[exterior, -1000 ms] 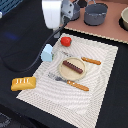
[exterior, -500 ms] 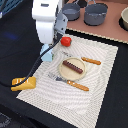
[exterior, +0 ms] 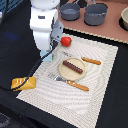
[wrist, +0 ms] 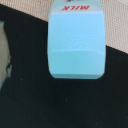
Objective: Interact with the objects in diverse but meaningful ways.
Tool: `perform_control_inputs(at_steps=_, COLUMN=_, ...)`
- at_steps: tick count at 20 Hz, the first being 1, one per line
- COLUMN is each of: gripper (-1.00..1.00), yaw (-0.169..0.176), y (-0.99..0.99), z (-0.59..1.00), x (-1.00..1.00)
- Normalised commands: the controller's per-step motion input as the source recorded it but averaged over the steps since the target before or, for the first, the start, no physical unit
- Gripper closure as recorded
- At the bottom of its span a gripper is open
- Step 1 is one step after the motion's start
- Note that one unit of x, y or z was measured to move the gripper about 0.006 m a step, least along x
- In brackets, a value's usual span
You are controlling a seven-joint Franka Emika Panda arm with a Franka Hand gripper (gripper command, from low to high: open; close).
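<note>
Pale blue carton (wrist: 76, 42) filling the wrist view, red "MILK" lettering along its edge, jaws open.

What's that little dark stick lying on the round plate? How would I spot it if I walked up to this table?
Find the pale striped placemat on the dark table, then the tan round plate near its middle. The dark brown sausage stick lies across that plate. It is the only thing on the plate and the darkest; the orange-handled cutlery lies beside the plate, and the round red tomato sits apart.
</note>
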Motion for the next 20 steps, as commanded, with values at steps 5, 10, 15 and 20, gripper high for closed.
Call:
perform_control_inputs(at_steps=5, gripper=-1.00, yaw=-0.062, y=0.00, z=-0.47, x=-0.03)
perform_control_inputs(at_steps=10, gripper=-1.00, yaw=-0.057, y=-0.01, z=-0.46, x=-0.01)
perform_control_inputs(at_steps=15, gripper=1.00, yaw=-0.048, y=-0.03, z=-0.41, x=0.00)
perform_control_inputs(at_steps=20, gripper=1.00, yaw=-0.055, y=-0.04, z=-0.46, x=-0.05)
